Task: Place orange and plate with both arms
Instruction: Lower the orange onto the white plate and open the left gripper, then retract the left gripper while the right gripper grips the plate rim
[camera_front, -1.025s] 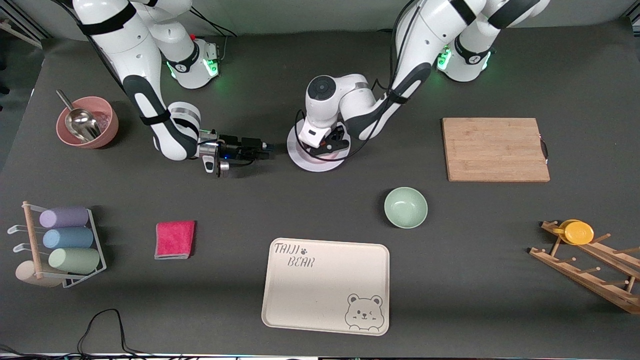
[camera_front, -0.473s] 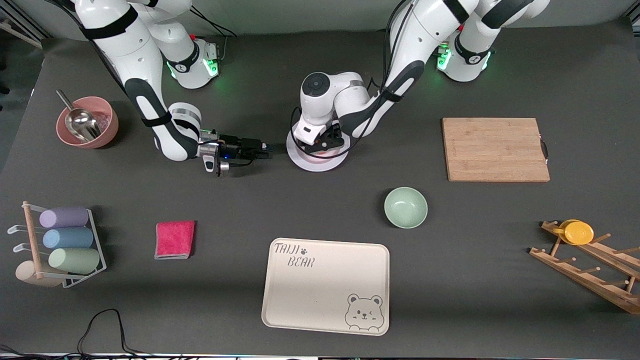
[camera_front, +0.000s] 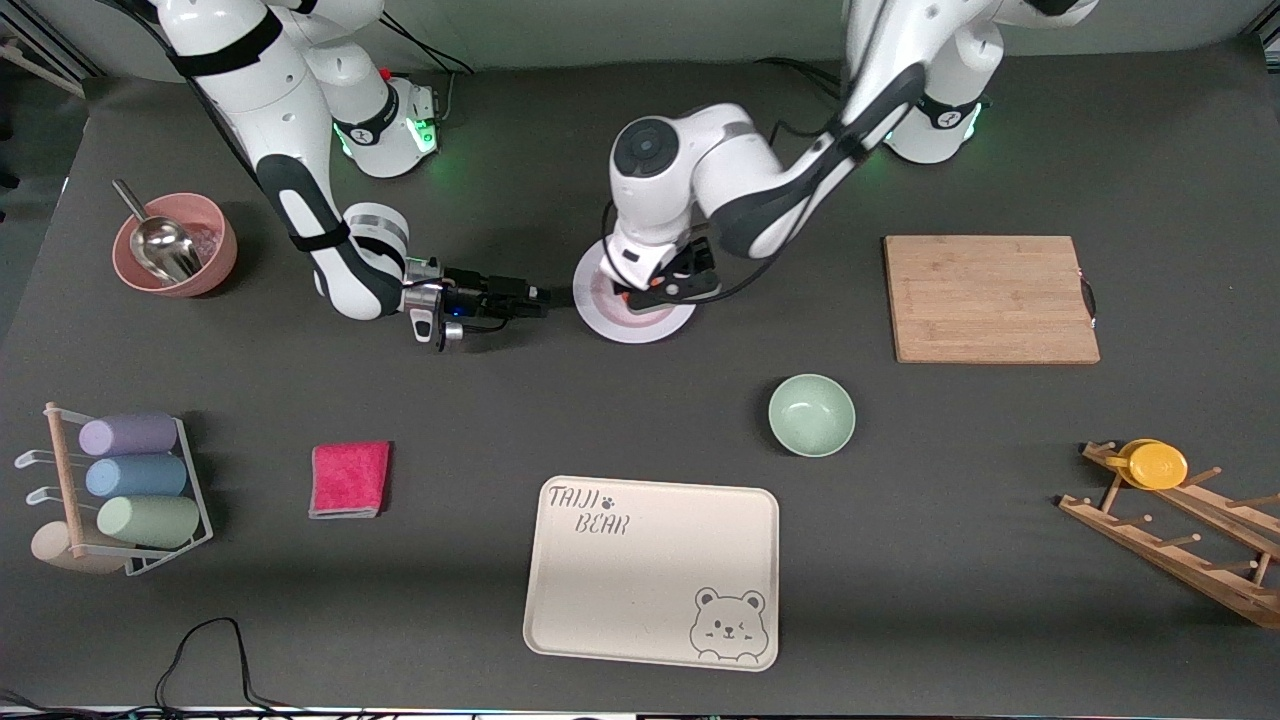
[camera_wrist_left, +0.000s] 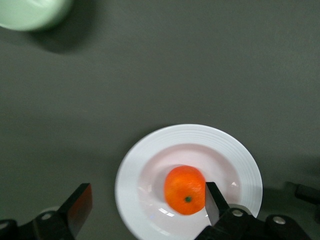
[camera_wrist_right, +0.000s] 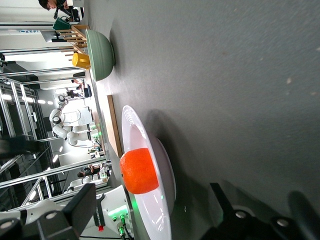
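The orange already lies in the plate on the worktop, left hand spread empty above, right hand open beside the plate's nine o'clock rim, plate unplaced.

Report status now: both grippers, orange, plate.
Left gripper open above plate. Orange rests on plate, released. Right gripper open beside plate rim. Nothing blocking.

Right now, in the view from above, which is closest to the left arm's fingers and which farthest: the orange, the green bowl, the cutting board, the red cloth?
From the left gripper, over the plate:
1. Orange, on the plate right under the open fingers.
2. Green bowl, nearer the camera.
3. Cutting board, toward the left arm's end.
4. Red cloth, toward the right arm's end, nearer the camera.
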